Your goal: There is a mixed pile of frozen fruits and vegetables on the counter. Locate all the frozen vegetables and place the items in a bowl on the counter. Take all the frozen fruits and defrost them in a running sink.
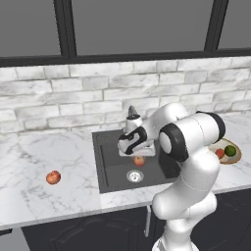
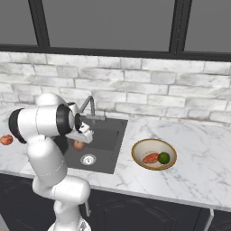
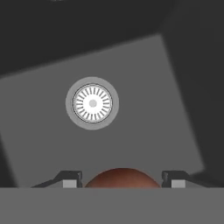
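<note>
Fingers [image 3: 70, 179] of the gripper [image 3: 121, 183] pinch one reddish apple [image 1: 139, 160] over the sink [image 1: 115, 174] drain [image 3: 92, 103], while both vegetables lie in the bowl [image 2: 139, 147] and the second apple [image 1: 53, 177] waits on the counter [image 1: 44, 157].

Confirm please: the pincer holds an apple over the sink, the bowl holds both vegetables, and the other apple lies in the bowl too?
Not quite. The other apple lies on the counter left of the sink, as the left base view shows. The rest is right.

Sink [image 1: 110, 169] floor bare around drain [image 3: 92, 103], faucet [image 2: 89, 106] rising at back rim, counter [image 1: 29, 162] open to the left
</note>
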{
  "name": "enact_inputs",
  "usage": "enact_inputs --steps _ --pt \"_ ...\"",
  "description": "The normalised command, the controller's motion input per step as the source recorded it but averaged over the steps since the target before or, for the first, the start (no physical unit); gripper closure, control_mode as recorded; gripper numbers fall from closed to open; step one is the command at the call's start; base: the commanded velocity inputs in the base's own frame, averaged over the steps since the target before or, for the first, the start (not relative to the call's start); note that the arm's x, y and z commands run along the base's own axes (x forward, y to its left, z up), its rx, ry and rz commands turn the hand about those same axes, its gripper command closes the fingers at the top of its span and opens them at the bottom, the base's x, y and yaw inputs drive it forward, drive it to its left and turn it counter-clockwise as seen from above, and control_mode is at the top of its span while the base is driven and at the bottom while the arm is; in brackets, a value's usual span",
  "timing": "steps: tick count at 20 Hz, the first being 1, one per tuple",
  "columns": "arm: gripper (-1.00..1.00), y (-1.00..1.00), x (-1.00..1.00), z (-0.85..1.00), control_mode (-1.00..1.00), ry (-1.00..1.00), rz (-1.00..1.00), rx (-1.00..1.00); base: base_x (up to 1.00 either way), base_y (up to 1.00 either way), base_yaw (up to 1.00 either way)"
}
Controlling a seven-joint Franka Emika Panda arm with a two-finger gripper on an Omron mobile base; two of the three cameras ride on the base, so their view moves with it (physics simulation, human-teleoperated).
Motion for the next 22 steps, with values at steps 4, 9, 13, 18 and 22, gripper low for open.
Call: enact_inputs --steps 4,9,13,18,22 --pt "1.00 -0.16 0.21 -0.29 -1.00 0.00 0.00 0.00 0.00 0.00 0.00" --pt "1.00 -0.15 0.25 -0.24 -1.00 0.00 0.00 0.00 0.00 0.00 0.00" --pt "1.00 -0.11 0.25 -0.28 -1.00 0.00 0.00 0.00 0.00 0.00 0.00" --pt "1.00 -0.09 0.34 -0.28 -1.00 -0.01 0.00 0.00 0.00 0.00 0.00" --pt "1.00 -0.09 0.36 -0.25 -1.00 0.00 0.00 -0.01 0.00 0.00 0.00"
